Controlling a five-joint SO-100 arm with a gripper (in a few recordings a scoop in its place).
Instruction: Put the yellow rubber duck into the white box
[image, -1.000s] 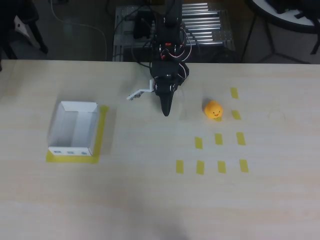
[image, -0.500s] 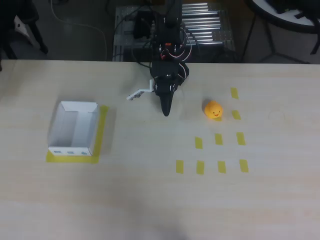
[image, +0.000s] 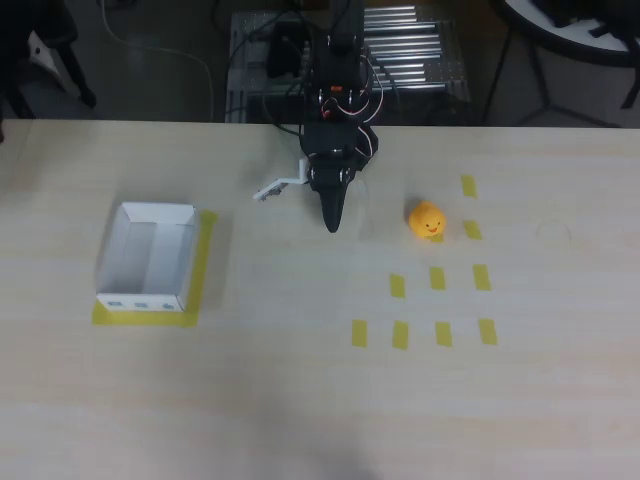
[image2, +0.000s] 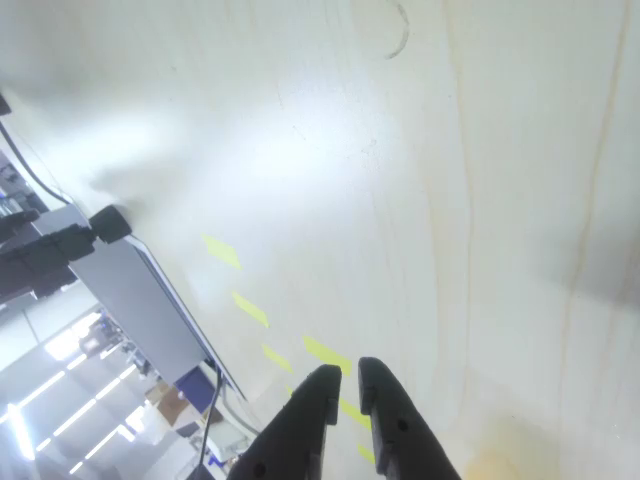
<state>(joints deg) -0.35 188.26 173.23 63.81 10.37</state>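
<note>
Table unchanged: gripper still between yellow rubber duck and white box.

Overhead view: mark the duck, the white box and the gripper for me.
yellow rubber duck (image: 427, 219), overhead view, middle of its body.
white box (image: 141, 301), overhead view, near wall with the dark marks.
gripper (image: 332, 226), overhead view, at the tips of the closed fingers.
</note>
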